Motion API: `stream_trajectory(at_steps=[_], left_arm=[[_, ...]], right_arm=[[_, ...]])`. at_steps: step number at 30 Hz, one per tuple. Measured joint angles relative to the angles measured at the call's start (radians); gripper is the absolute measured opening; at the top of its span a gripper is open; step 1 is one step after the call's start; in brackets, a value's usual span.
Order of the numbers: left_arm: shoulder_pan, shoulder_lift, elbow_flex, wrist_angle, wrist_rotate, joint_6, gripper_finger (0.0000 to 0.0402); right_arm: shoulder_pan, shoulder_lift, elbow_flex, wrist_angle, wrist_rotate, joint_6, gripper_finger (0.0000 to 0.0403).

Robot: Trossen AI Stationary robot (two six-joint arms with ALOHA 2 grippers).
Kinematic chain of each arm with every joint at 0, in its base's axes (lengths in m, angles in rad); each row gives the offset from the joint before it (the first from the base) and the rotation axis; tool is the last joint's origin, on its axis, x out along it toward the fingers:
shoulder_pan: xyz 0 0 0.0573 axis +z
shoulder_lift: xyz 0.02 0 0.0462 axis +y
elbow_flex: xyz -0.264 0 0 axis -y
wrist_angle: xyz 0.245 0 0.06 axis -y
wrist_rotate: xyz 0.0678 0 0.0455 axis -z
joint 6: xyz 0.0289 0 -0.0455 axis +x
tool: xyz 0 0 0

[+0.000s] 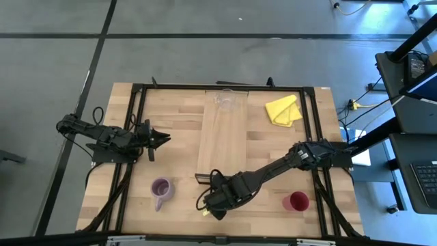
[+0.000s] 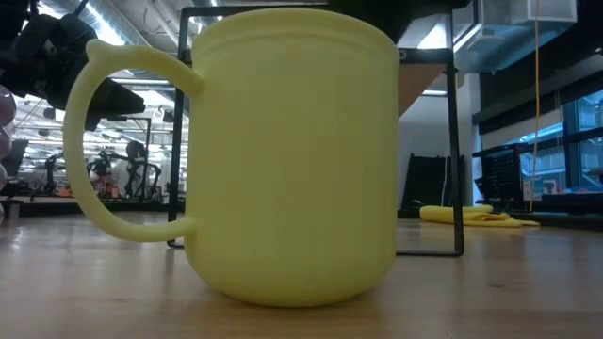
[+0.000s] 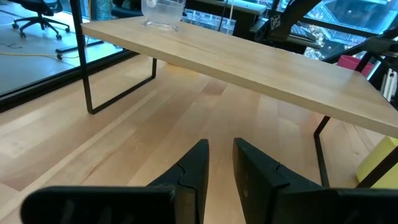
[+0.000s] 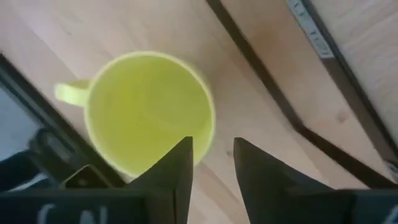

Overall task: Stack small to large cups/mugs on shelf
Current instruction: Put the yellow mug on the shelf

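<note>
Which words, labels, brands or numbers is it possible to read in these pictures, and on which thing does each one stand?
None can be read.
Strip of small marks on the dark frame bar, right wrist view: too blurred to read.
Yellow-green mug, purple mug, red cup, glass cup, yellow cloth: no print visible.

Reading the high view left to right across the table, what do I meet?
Left gripper → purple mug → right gripper over the yellow-green mug → clear glass cup on the shelf → yellow cloth → red cup.
</note>
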Motion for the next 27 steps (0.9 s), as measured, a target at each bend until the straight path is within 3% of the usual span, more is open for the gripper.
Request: stream_trajectory(at_steps=[10,17,20,27], left_arm=[[0.000,0.000,0.000,-0.001,0.000,0.000,0.0068],[0.000,0.000,0.000,-0.001,0.000,0.000,0.0068],[0.000,0.000,0.000,0.000,0.000,0.000,0.0068],[0.000,0.000,0.000,0.000,0.000,0.000,0.0068]], right_arm=[[0.081,-0.053,0.019,0.044,-0.080,0.098,0.0117],[0.164,-0.094,0.021,0.056,-0.123,0.439,0.0117],[0.199,-0.093,0.015,0.095,-0.044,0.541,0.0117],[0.236,-0.085,-0.009,0.222,0.277,0.698,0.0117]])
